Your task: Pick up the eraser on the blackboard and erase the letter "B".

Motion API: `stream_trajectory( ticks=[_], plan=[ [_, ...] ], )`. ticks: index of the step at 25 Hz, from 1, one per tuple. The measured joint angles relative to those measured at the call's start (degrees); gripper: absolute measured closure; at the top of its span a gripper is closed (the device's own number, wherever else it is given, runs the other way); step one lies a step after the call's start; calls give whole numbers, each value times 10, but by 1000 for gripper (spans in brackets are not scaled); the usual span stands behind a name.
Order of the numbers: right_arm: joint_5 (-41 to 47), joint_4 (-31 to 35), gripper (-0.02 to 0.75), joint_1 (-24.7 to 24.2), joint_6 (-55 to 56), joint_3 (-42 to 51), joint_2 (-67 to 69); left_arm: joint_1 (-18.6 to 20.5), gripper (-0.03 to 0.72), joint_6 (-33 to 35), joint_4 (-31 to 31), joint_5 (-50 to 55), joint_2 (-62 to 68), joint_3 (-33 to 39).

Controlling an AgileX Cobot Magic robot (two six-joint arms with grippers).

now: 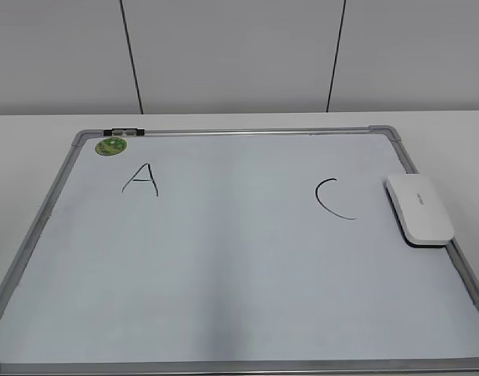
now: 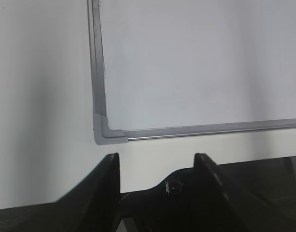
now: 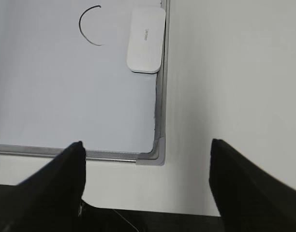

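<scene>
The blackboard (image 1: 247, 266) is a white board with a silver frame, lying flat. It bears a black "A" (image 1: 141, 180) and a "C" (image 1: 334, 199); no "B" shows between them. The white eraser (image 1: 418, 209) lies on the board's right edge, beside the "C", and shows in the right wrist view (image 3: 146, 39) too. No gripper shows in the exterior view. My left gripper (image 2: 156, 162) is open and empty, just off the board's near left corner (image 2: 105, 130). My right gripper (image 3: 147, 150) is open and empty, off the near right corner (image 3: 157, 153).
A round green magnet (image 1: 112, 146) sits at the board's far left corner, by a small dark clip (image 1: 124, 132) on the frame. The board rests on a white table (image 1: 443, 133) with a panelled wall behind. A dark table edge shows under both grippers.
</scene>
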Motion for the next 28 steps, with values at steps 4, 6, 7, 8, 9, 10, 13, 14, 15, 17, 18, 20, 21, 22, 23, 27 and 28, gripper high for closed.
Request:
stream_trajectory(
  ticks=[4, 6, 7, 8, 9, 10, 13, 14, 15, 17, 18, 20, 21, 22, 23, 27, 28],
  plan=[
    [0, 9, 150, 0, 9, 49, -53, -17, 330, 0, 9, 0, -72, 56],
    [0, 9, 150, 0, 10, 73, -83, -25, 331, 0, 29, 1, -114, 84],
    [1, 9, 150, 0, 10, 88, -95, -28, 331, 0, 39, 2, -140, 96],
    [1, 9, 150, 0, 10, 103, -108, -28, 331, 0, 45, 4, -158, 105],
    [1, 9, 150, 0, 10, 117, -118, -28, 331, 0, 53, 4, -179, 117],
    [1, 9, 150, 0, 10, 134, -132, -28, 331, 0, 58, 5, -195, 125],
    [1, -2, 150, 0, 11, 187, -158, -29, 332, -1, 74, 6, -240, 146],
    [1, -7, 150, 0, 12, 206, -166, -29, 332, -1, 78, 9, -252, 150],
    [1, -10, 150, 0, 12, 221, -173, -29, 332, -2, 83, 9, -258, 153],
    [1, -14, 150, 0, 12, 253, -190, -29, 332, -3, 93, 9, -265, 153],
    [-2, -19, 150, 0, 12, 263, -199, -29, 332, -3, 99, 8, -265, 153],
    [-18, -27, 150, 0, 12, 267, -208, -29, 332, -4, 105, -3, -265, 154],
    [-27, -34, 150, 0, 12, 270, -211, -29, 332, -4, 106, -12, -265, 155],
    [-43, -39, 150, 0, 12, 277, -214, -29, 332, -4, 107, -20, -265, 157],
    [-43, -39, 150, 0, 12, 277, -214, -29, 332, -4, 107, -29, -265, 159],
    [-69, -41, 150, 0, 12, 290, -214, -29, 332, -4, 112, -62, -265, 170],
    [-70, -41, 150, 0, 12, 290, -214, -29, 332, -4, 113, -74, -265, 175]
  ],
)
